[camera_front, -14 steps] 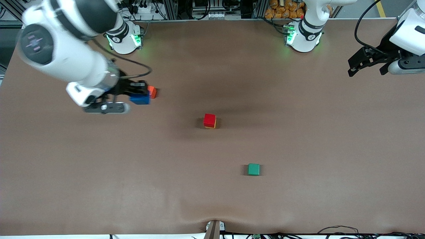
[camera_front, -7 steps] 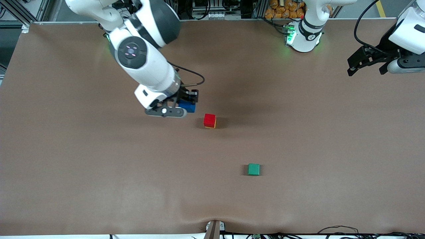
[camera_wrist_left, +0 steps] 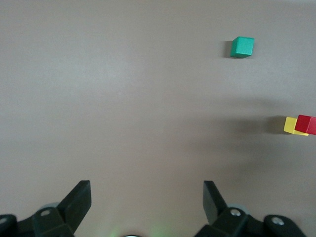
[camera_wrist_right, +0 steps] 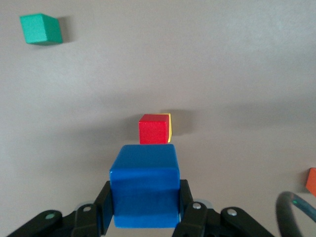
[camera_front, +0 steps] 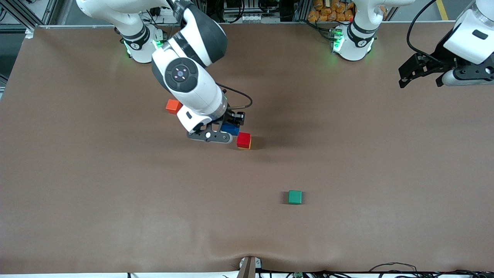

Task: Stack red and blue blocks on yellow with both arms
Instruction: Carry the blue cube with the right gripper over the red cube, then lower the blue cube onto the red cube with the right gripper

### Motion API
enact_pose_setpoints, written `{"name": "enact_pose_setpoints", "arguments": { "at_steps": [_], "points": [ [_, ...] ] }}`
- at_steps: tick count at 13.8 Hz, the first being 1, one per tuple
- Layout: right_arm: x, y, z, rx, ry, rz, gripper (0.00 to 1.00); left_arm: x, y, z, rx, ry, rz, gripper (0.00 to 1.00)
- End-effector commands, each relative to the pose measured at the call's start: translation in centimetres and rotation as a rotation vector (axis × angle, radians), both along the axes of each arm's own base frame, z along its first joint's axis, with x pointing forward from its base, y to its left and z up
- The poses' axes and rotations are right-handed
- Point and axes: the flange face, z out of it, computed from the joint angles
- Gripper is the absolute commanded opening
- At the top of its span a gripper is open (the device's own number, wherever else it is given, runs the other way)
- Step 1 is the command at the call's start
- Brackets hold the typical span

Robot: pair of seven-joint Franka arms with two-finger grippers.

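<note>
The red block sits on the yellow cube at mid-table; only a yellow edge shows under it. Both show in the right wrist view, red on yellow, and in the left wrist view, red on yellow. My right gripper is shut on the blue block and holds it in the air just beside the red block, toward the right arm's end; the blue block fills the jaws in the right wrist view. My left gripper is open and empty, waiting at the left arm's end of the table.
A green cube lies nearer to the front camera than the stack. An orange-red cube lies beside the right arm, toward the right arm's end. The brown table is bare elsewhere.
My right arm has carried the blue block from beside the orange-red cube across to just beside the red-on-yellow stack. The orange-red cube is uncovered. The left gripper shifted slightly.
</note>
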Motion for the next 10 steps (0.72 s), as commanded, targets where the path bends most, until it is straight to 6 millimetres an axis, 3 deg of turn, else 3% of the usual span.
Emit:
{"name": "enact_pose_setpoints", "arguments": {
  "at_steps": [1, 7, 10],
  "points": [
    [-0.5, 2.6, -2.3, -0.022, 0.01, 0.011, 0.0, -0.5, 0.0, 0.6, -0.007, 0.004, 0.005, 1.0],
    [-2.1, 5.8, -5.7, -0.097, -0.046, 0.083, 0.0, -0.8, 0.7, 0.7, 0.011, 0.018, 0.013, 1.0],
    [-2.2, 6.1, -6.7, -0.118, -0.056, 0.081, 0.0, -0.7, 0.7, 0.6, 0.011, 0.02, 0.014, 1.0]
  ]
}}
